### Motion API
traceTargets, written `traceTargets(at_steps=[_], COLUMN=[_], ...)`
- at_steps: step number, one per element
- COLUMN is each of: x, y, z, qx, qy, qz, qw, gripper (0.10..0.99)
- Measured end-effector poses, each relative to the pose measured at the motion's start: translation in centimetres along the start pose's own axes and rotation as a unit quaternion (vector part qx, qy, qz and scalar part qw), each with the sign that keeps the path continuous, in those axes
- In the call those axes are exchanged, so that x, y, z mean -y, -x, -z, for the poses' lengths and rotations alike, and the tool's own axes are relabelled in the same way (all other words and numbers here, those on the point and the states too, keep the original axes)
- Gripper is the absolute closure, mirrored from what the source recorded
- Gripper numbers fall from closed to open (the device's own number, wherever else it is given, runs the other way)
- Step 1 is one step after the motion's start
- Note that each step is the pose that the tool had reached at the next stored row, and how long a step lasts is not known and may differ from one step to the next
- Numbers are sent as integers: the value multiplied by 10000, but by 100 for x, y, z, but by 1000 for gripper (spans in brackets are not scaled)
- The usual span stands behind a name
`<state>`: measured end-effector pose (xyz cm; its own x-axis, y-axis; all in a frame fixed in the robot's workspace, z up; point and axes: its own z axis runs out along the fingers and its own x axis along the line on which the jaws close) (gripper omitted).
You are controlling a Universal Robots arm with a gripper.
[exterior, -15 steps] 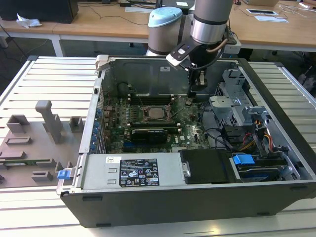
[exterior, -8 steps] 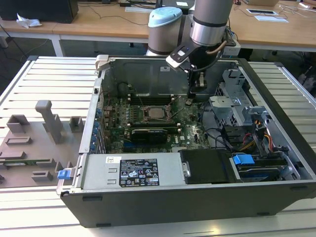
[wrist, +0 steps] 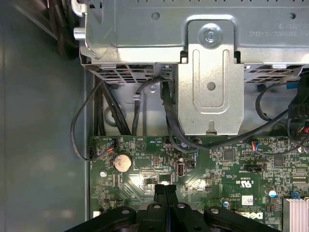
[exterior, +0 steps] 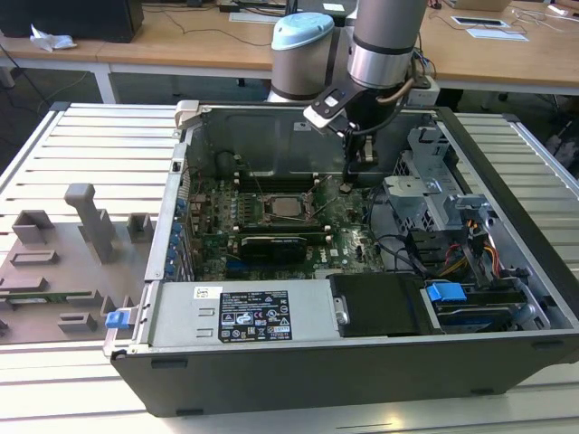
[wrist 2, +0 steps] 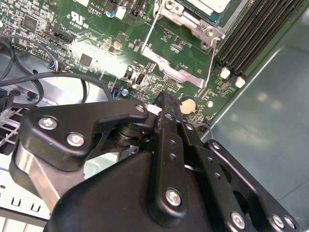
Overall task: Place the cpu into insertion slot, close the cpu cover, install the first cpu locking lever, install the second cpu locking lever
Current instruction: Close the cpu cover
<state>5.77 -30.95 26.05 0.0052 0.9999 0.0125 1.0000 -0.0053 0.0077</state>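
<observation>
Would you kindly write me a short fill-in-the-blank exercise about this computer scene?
The ____ lies in the insertion slot. In the exterior view, the gripper hangs on that view's ____ side of the cpu. In the first wrist view, its fingers are ____.
Missing words: cpu; right; shut.

Green circuit board (wrist: pixel 217 164), pale silver cpu (exterior: pixel 290 207), black pincer (wrist: pixel 165 189), grey ribbed table (exterior: pixel 90 145), blue drive tab (exterior: pixel 445 292)
</observation>
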Motion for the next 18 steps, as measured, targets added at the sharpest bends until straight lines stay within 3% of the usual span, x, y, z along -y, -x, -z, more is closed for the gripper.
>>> traceTargets(at_steps=[13,18], x=[6,103], y=[1,2], z=[-97,-112], qx=[2,1], qy=[0,0], qz=[-1,0], qw=[10000,10000], gripper=[980,980])
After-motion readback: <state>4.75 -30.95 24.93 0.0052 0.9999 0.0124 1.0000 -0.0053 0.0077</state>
